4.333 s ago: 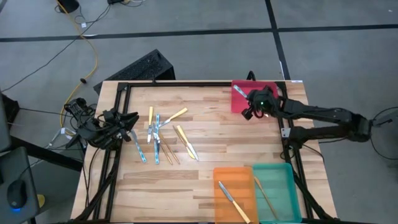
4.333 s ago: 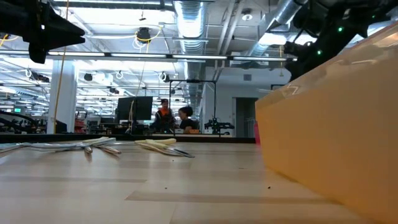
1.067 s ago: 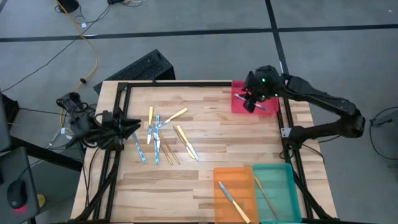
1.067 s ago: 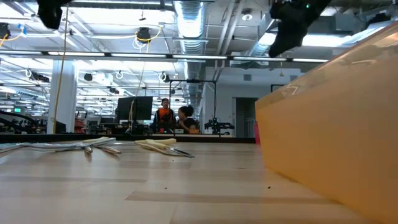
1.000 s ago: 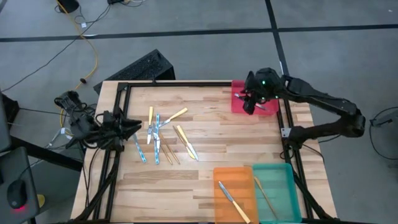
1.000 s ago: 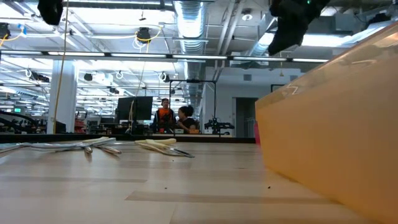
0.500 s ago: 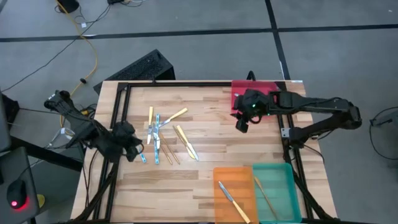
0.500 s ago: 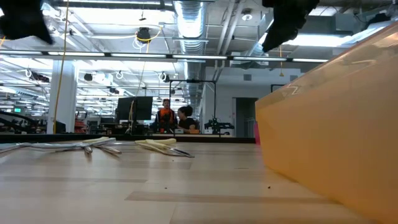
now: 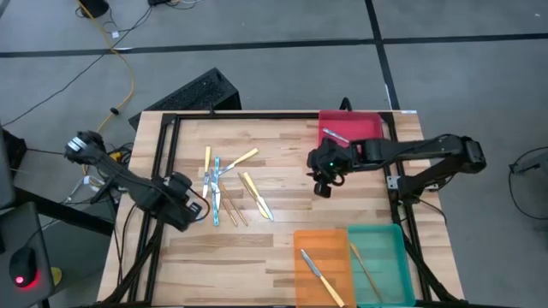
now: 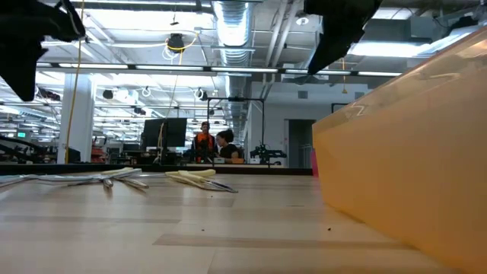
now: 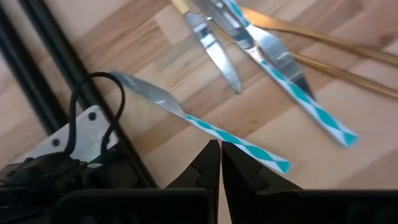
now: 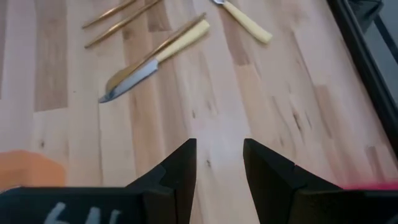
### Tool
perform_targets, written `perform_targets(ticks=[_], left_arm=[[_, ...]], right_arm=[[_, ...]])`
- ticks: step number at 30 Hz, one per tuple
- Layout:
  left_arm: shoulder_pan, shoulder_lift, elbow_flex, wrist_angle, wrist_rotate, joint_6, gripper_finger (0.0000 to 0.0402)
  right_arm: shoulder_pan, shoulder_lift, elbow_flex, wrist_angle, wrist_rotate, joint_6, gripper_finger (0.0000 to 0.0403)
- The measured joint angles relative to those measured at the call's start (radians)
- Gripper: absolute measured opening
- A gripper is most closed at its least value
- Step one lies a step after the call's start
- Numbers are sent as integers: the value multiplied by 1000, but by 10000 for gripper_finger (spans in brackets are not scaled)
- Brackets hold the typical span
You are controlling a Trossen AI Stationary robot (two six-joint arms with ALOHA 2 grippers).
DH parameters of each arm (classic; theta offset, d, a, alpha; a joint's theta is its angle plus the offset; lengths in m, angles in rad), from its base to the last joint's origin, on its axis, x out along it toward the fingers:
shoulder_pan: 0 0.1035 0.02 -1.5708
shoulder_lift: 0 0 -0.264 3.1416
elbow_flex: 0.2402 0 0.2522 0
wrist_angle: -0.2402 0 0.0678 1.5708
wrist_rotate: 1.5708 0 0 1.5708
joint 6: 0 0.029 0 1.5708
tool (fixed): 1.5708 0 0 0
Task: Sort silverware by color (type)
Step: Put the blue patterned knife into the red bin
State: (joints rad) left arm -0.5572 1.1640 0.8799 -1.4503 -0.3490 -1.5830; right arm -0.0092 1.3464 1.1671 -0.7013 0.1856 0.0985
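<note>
Pale butcher-block wood forms the table [image 9: 282,231], framed by a black metal rail. At its left edge the left gripper [image 9: 190,208] hovers over the boards with its two dark fingers [image 11: 210,167] pressed together and nothing between them; just ahead of the fingertips lies a silver utensil with a teal-and-white patterned handle [image 11: 205,127], flat on the wood.

Beside it, in the left-middle of the table, the rest of the loose silverware [image 9: 227,184] lies scattered: blue-handled pieces, yellow-handled ones, and thin gold-coloured metal ones, some crossing each other.

Toward the centre-right the right gripper [image 9: 324,175] hangs above bare wood, well apart from that cluster, its fingers [image 12: 183,168] spread a moderate way with nothing held. Its wrist view looks onto a yellow-handled knife [image 12: 155,57] lying flat.

At the far right corner sits a red rectangular tray [image 9: 370,130] with one utensil in it. Along the near edge stand an orange tray [image 9: 310,244], holding a yellow-handled utensil, and touching it on the right a teal tray [image 9: 390,248], holding a thin gold-coloured utensil.
</note>
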Motion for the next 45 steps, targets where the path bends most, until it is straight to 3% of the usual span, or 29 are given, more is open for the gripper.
perform_targets(ticks=[7, 20, 25, 35, 45], left_arm=[[53, 164, 0, 30, 33, 103, 0], [67, 392, 0, 145, 189, 489, 0], [67, 409, -11, 168, 239, 600, 0], [84, 404, -157, 379, 312, 753, 0], [102, 400, -185, 453, 236, 886, 0]], right_arm=[[38, 0, 0, -1, 0, 7, 155], [75, 0, 0, -3, 0, 40, 155], [80, 0, 0, -4, 0, 43, 155], [80, 0, 0, -5, 0, 56, 155], [79, 0, 0, -1, 0, 59, 155]])
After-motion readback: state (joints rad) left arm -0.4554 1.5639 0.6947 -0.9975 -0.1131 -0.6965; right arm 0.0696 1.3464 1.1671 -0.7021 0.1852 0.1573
